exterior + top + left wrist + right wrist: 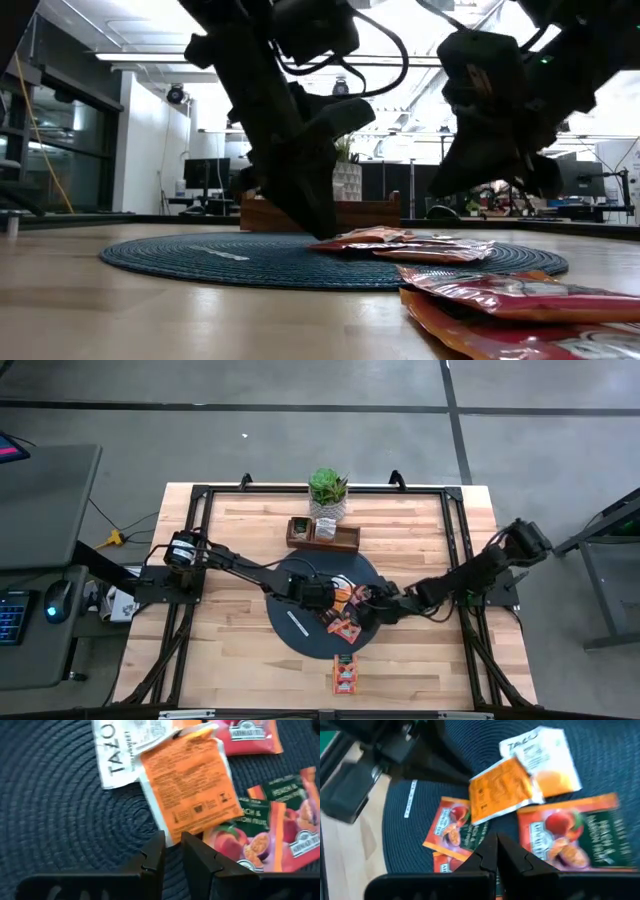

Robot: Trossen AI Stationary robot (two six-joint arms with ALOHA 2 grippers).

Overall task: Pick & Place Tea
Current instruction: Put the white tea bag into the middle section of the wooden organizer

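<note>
Where the overhead camera looks down on the desk (420, 660), both arms reach inward over a dark round mat (290, 635): left hand (330, 603) and right hand (368, 603) meet near a loose cluster of tea sachets (345, 622) at the mat's right-hand part. Further sachets (345, 672) lie stacked on the bare wood just off the mat's near edge. A thin white strip (298, 623) lies on the mat; a wooden compartment tray (322, 534) and a potted plant (328, 492) stand at the far side, the tray presumably the destination.

Low view: the sachets rest flat on the mat, the off-mat stack (510, 300) in the foreground; two dark arms descend behind them.

Left wrist view: the fingers (155, 857) stand slightly apart, their tips at the lower edge of an orange sachet (192, 785) that overlaps a white one (122, 750); the narrow gap appears to be lined up on that edge, though a pinch is not confirmed. Peach-printed sachets (280, 835) lie beside.

Right wrist view: the right hand's fingers (485, 855) are pressed together, holding nothing, poised above the same pile, the orange sachet (500, 790) ahead of them.
</note>
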